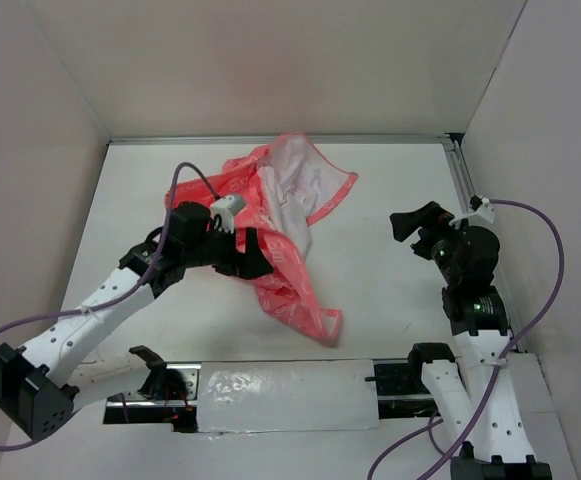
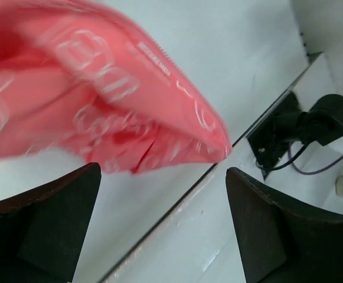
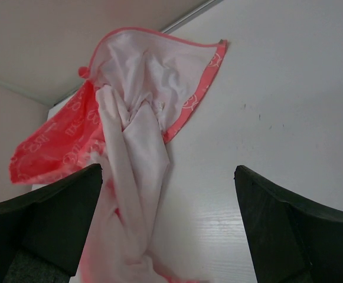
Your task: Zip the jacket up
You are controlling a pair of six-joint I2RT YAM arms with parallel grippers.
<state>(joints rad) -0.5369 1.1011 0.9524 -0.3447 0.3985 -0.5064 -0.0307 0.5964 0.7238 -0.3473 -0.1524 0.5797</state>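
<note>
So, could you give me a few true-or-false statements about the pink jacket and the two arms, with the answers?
1. The jacket lies flat and zipped shut. False: it is bunched up, its whitish lining showing.
2. The right gripper is open and apart from the jacket. True.
3. The left gripper is clamped on the jacket. False: its jaws stand open, the fabric just ahead of them.
4. The jacket is coral pink with a white print. True.

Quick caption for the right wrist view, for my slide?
Open right tool facing the crumpled jacket, whitish lining turned outward, on the white table.
</note>
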